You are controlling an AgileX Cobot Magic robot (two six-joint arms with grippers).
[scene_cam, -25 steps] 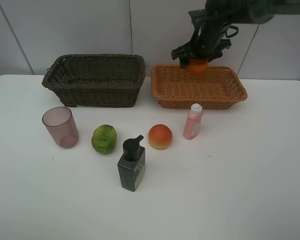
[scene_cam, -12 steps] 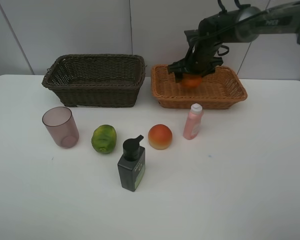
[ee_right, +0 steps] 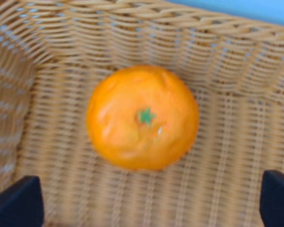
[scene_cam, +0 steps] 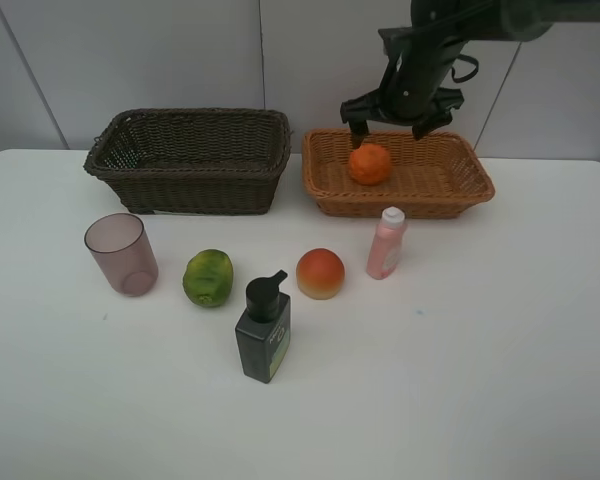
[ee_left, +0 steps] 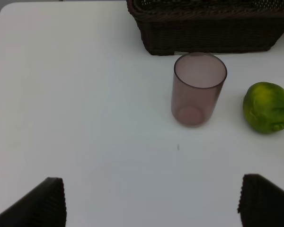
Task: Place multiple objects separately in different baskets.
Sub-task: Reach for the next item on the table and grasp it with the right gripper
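Orange [scene_cam: 370, 163] lies in the light tan basket [scene_cam: 460, 185], with the right claw [scene_cam: 390, 124] spread above it; five items stand on the white bench [scene_cam: 480, 350].

In the high view, the mauve cup [scene_cam: 121, 254] stands upright at the far left, with the dark brown basket [scene_cam: 188, 180] at its 1 o'clock. The left claw [ee_left: 154, 201] shows only in its wrist view, with its tips wide apart and nothing between them, near the cup. The green fruit [scene_cam: 208, 278] sits at the cup's 4 o'clock, the dark pump bottle [scene_cam: 263, 330] at the fruit's 5 o'clock and the red-yellow peach [scene_cam: 320, 273] at its 3 o'clock. The pink bottle [scene_cam: 386, 244] stands at the peach's 2 o'clock. The tan basket is at the dark one's 3 o'clock, just beside it. The orange rests at 9 o'clock of the tan basket's middle, clear of the right claw's tips at its 12 o'clock.
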